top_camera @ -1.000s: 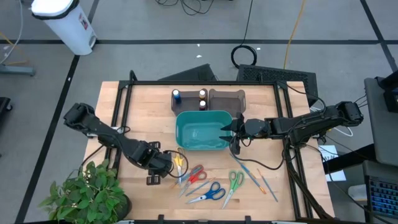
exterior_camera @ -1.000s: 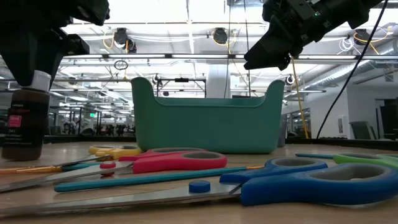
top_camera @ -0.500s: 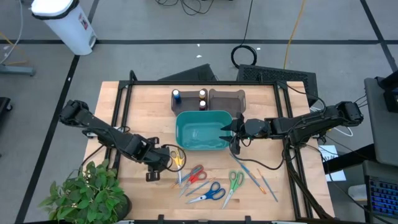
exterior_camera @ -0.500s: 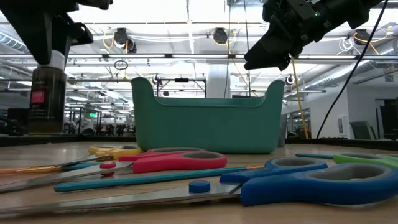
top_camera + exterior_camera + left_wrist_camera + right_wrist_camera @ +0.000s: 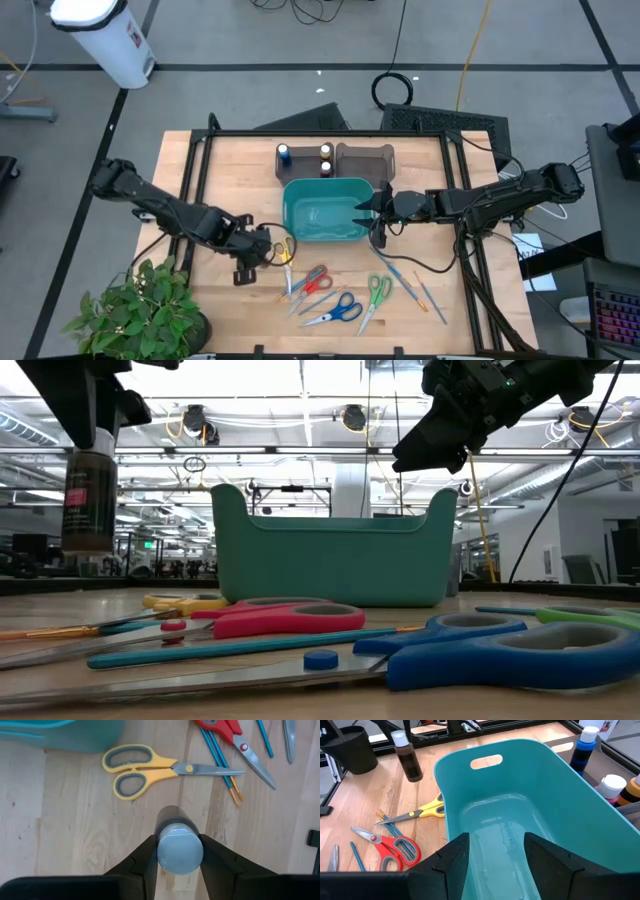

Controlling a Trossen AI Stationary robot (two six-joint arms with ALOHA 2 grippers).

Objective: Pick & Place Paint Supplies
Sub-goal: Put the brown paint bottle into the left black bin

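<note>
Hanging upright, cap up, left of the bin point(image 5: 335, 560) and clear of the table, the brown bottle point(image 5: 88, 495) sits pinched in my left gripper point(image 5: 180, 851); my right gripper point(image 5: 378, 212) gapes empty over the bin's right rim.

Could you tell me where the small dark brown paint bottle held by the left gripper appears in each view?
High view: hidden under the left gripper, left of the teal plastic bin.
Low view: small dark brown paint bottle hangs at upper left, off the table.
Left wrist view: bottom centre, cap end showing.
Right wrist view: upper left.
Shared landmark: yellow-handled scissors.
</note>
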